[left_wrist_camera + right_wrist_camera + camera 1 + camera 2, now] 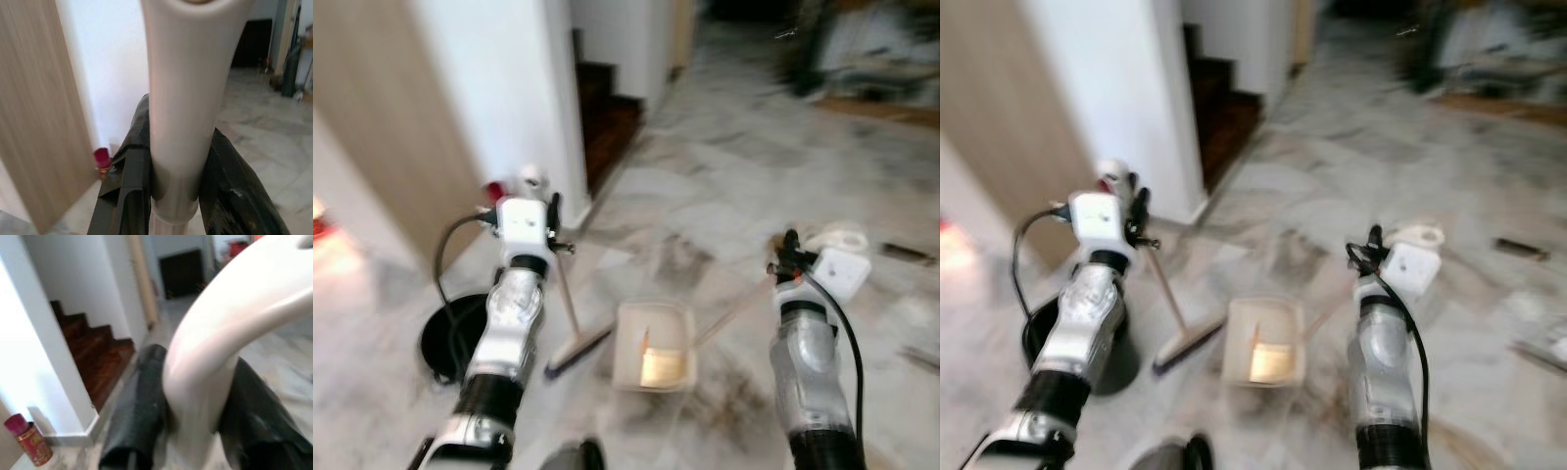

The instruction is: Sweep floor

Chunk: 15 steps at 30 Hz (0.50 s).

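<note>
While the head views blur, I see my left tool clamped around the pale plastic handle of the long broom, its dark bristle head resting on the grey marble floor just beside the cream rectangular dustpan. My right tool is closed around the dustpan's white curved handle.
</note>
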{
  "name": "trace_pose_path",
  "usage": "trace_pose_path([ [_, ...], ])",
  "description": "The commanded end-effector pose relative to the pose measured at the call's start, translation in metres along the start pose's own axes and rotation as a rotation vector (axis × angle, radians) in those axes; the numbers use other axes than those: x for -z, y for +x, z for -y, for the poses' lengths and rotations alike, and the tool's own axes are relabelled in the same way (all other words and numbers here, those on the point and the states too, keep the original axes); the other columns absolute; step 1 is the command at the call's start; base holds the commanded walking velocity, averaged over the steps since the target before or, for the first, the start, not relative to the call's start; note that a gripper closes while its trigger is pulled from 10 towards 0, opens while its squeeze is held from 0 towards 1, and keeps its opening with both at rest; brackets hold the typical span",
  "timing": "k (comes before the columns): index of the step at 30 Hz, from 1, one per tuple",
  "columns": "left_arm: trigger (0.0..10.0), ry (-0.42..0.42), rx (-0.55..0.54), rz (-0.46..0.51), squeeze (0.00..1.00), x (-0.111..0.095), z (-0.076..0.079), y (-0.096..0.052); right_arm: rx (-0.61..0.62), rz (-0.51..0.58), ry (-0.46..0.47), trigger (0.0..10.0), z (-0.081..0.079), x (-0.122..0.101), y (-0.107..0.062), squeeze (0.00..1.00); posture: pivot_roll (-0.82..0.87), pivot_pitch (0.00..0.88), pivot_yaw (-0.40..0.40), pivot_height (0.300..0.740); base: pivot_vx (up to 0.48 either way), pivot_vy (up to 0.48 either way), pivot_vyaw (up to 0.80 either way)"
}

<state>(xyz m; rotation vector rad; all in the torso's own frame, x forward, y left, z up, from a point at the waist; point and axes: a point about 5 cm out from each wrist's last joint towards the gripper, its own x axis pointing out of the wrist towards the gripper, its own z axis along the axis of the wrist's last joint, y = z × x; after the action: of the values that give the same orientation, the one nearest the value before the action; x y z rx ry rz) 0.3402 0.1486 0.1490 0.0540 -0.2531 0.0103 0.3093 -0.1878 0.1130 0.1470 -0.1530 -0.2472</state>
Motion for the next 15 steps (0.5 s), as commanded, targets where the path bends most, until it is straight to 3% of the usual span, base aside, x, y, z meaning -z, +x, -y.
trace_pose_path([
  [1,10.0,0.016,0.012,0.062,0.0,-0.0172,0.0021,0.01,-0.017,0.062,0.036,10.0,-0.0078,-0.014,0.0057,0.0,-0.02,0.016,0.037,0.74,0.0,0.0,0.0],
  [15,10.0,0.003,0.015,0.068,0.0,-0.0184,0.0021,0.0101,-0.017,0.06,0.037,10.0,-0.0079,-0.014,0.0061,0.0,-0.02,0.019,0.036,0.74,0.0,0.0,0.0],
])
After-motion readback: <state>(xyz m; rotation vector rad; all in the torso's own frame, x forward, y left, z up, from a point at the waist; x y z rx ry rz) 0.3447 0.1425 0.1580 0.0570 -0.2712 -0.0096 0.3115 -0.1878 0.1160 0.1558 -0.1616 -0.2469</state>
